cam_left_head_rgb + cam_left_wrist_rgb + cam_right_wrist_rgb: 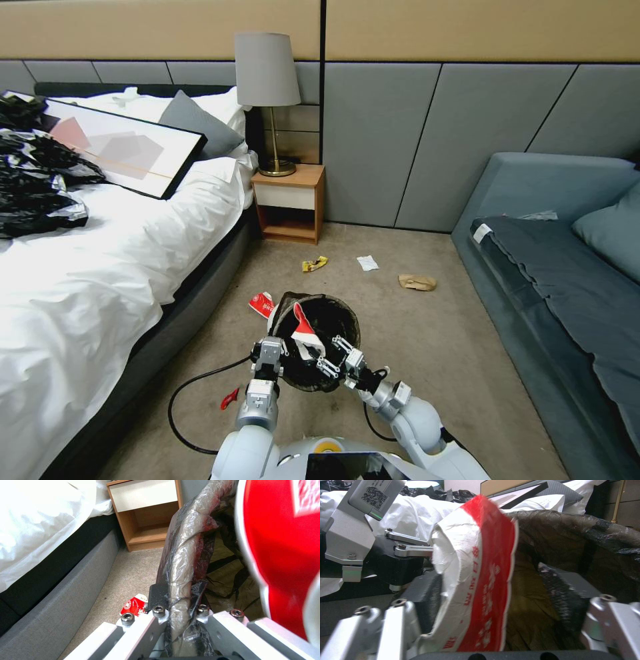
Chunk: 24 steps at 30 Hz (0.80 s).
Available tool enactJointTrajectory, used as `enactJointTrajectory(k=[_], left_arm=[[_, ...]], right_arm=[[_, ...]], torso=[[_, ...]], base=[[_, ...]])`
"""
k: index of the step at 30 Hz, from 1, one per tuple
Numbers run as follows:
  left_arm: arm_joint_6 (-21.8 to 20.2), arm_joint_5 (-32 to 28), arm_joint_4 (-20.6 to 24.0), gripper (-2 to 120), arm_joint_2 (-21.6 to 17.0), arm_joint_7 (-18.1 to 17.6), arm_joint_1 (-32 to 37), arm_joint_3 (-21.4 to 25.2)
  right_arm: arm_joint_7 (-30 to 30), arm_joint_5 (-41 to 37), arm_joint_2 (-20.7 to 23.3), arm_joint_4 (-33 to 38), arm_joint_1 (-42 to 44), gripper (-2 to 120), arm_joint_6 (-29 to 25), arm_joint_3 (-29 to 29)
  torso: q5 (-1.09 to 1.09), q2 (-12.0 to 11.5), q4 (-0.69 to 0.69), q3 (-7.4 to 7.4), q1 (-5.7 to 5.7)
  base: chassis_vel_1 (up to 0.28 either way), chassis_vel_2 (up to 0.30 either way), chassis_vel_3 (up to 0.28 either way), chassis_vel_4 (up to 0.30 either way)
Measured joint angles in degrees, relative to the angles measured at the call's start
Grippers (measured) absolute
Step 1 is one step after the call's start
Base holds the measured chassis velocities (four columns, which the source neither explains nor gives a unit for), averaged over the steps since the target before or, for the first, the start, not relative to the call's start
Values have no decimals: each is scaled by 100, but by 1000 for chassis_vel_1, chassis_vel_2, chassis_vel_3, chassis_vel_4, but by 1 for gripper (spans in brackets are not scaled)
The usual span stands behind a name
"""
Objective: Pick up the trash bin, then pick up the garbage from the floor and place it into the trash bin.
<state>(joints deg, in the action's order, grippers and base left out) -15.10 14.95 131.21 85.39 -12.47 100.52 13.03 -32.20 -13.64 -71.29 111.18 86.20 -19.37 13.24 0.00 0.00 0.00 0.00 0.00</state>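
Clamped hard with the left gripper (pixel 270 348) onto the left rim of the trash bin (pixel 351 319): one finger outside the wall, one inside, the liner-wrapped edge pinched between them. Bin held up off the carpet in front of the robot, tipped with its mouth toward the head camera, black bag liner draped over the rim.

Spread wide at the right gripper (pixel 335 358), just at the bin's near edge on the right side, gripping nothing. Between its jaws, a red-and-white snack packet (pixel 305 330), standing on edge and leaning against one finger (pixel 370 630), well apart from the other; upper part of the packet over the bin's mouth, inside the rim line.

On the carpet just beyond the bin, beside the bed frame, a second red-and-white packet (pixel 261 304). Farther out toward the wall, a yellow wrapper (pixel 315 264), a white paper scrap (pixel 367 263) and a brown paper bag (pixel 417 283), in a loose row, apart from one another. Near the robot's left side, a small red scrap (pixel 229 398) next to a looping black cable (pixel 179 400).

To the left, a bed (pixel 100 280) with white linen, carrying a framed picture (pixel 120 143) and a heap of black plastic bags (pixel 33 180). Against the wall, a wooden nightstand (pixel 290 203) with a lamp (pixel 267 87) on top. To the right, a grey sofa (pixel 567 267).
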Motion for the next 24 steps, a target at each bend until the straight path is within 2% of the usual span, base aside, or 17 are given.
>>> enactJointTrajectory(k=[1, 3, 6, 15, 24], left_arm=[[0, 1, 1, 0, 0, 0, 1, 1], [0, 1, 1, 0, 0, 0, 1, 1], [0, 4, 4, 0, 4, 0, 1, 1], [0, 5, 12, 0, 3, 2, -2, 8], [0, 5, 45, 0, 5, 2, -12, 23]], right_arm=[[-2, 6, 2, 3, 4, 85, -4, 3], [-3, 9, 3, 6, 7, 86, -5, 4], [-12, 20, 8, 20, 24, 99, -16, 10], [16, 30, 51, 108, 82, 100, -23, 48], [466, 272, 195, 390, 181, 100, 100, 259]], torso=[[0, 0, 0, 0, 0], [0, 0, 0, 0, 0], [0, 0, 0, 0, 0], [0, 0, 0, 0, 0], [0, 0, 0, 0, 0]], base=[[0, 0, 0, 0], [0, 0, 0, 0], [0, 0, 0, 0], [0, 0, 0, 0], [0, 0, 0, 0]])
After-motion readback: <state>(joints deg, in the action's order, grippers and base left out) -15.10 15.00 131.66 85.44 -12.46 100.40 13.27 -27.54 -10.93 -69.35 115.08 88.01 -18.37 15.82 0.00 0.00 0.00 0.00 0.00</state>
